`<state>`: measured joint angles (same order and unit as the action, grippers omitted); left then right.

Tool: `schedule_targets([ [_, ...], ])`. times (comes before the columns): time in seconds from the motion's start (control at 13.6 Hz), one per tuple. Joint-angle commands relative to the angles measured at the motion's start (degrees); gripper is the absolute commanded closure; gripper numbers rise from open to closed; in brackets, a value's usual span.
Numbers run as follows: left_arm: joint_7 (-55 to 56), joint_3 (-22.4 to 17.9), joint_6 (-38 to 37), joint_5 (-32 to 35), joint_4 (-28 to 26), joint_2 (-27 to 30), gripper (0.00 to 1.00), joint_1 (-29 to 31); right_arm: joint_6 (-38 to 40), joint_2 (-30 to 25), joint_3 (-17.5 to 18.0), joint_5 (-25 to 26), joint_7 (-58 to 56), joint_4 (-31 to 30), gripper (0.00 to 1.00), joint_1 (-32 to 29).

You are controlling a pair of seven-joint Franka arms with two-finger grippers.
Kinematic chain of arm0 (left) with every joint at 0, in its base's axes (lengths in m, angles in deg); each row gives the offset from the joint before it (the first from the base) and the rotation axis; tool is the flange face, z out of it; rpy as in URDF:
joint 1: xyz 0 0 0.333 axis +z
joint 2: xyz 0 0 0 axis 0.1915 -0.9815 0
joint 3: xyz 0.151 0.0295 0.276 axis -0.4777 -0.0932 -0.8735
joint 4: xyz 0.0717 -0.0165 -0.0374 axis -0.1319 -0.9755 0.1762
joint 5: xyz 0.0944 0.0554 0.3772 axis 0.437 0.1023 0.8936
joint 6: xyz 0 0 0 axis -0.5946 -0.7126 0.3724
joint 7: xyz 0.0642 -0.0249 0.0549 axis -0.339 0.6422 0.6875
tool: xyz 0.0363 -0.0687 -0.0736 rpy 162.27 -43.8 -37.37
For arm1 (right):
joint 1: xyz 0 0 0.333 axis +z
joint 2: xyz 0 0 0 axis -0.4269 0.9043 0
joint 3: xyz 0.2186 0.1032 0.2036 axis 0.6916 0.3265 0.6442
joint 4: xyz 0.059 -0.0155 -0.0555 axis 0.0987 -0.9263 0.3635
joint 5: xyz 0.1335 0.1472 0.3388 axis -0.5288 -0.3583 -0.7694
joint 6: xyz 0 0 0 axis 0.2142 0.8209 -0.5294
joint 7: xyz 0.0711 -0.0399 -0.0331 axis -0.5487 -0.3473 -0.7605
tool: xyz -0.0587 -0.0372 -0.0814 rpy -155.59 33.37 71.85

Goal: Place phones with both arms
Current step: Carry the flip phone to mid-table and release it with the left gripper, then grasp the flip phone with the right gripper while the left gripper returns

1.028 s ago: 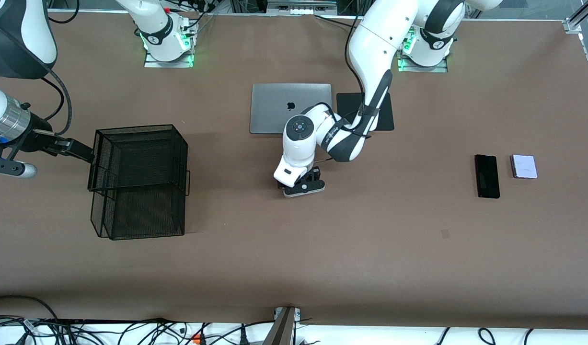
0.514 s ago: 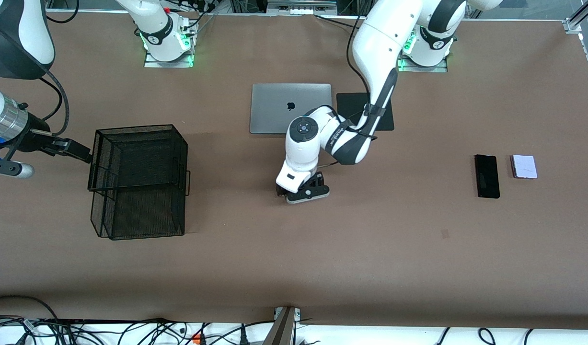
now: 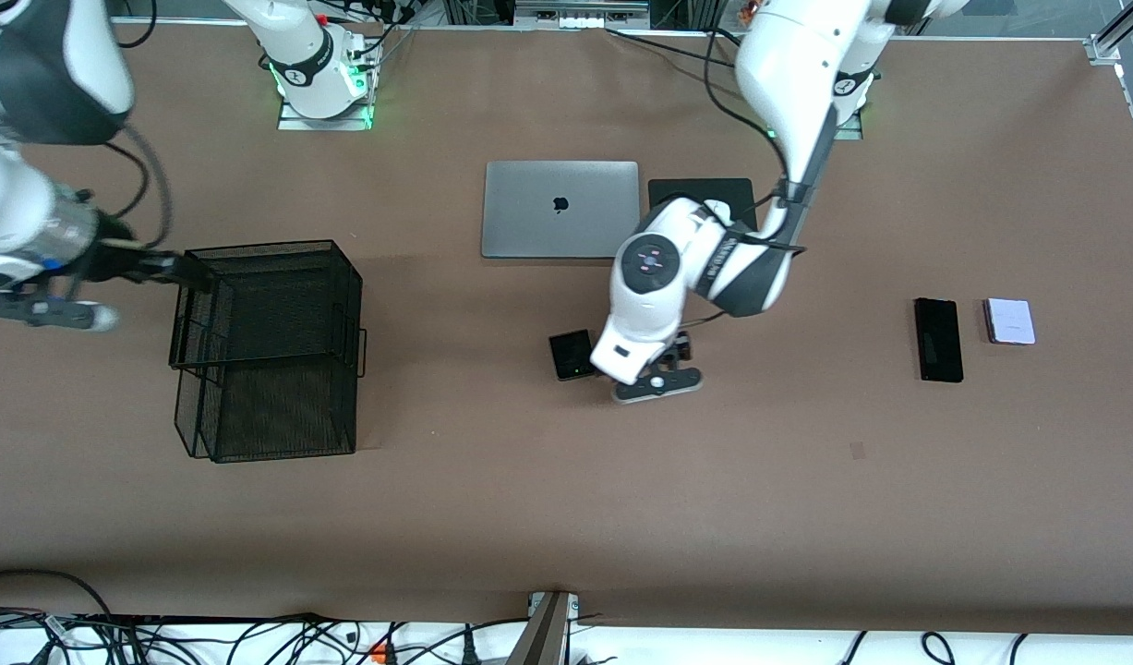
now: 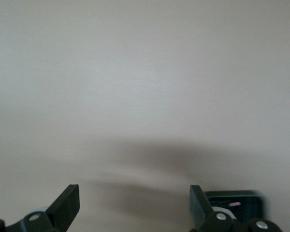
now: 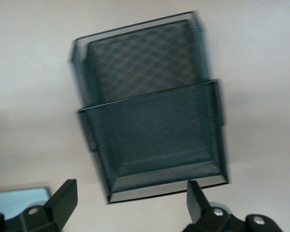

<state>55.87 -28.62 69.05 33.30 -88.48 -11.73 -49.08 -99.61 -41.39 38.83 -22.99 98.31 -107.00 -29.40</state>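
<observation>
The small black phone (image 3: 572, 355) lies flat on the table (image 3: 566, 480) at nine o'clock of the empty, spread left gripper (image 3: 660, 380), so lift straight clear, while the right gripper (image 3: 183, 273), jaws apart, hovers over the mesh basket (image 3: 266, 351).

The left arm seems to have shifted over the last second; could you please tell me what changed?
The left claw opened, let go of the small black folded phone on the table and moved toward the left arm's end. The right claw drifted slightly over the mesh basket. The slim black phone, lilac phone and laptop stayed put.
</observation>
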Motion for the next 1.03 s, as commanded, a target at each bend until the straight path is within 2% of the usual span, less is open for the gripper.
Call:
schedule_targets([
  [0.0,-10.17,0.63,0.89,0.53,-12.94,9.38,0.0,4.8,-2.32,1.77,2.47,-0.77,2.89,0.41,0.0,3.66],
  [0.22,-20.19,0.63,0.89,0.53,-19.8,14.21,0.0,10.69,-8.55,6.59,2.47,-0.51,10.88,0.67,0.0,13.15],
  [0.37,-27.14,0.63,0.89,0.53,-23.41,17.2,0.0,14.99,-13.05,12.47,2.47,-0.33,13.28,4.95,0.0,18.77],
  [0.51,-35.22,0.63,0.62,0.53,-25.88,19.93,0.0,19.82,-13.5,18.8,2.2,0.89,15.99,10.93,0.0,23.36],
  [0.73,-42.87,0.63,0.71,0.62,-28.35,22.14,0.0,25.98,-17.78,27.15,2.2,6.33,21.44,15.7,0.0,29.07],
  [0.95,-54.29,0.63,1.24,0.7,-28.44,22.14,0.0,32.75,-25.26,32.52,2.12,7.05,21.72,15.79,0.0,31.89],
])
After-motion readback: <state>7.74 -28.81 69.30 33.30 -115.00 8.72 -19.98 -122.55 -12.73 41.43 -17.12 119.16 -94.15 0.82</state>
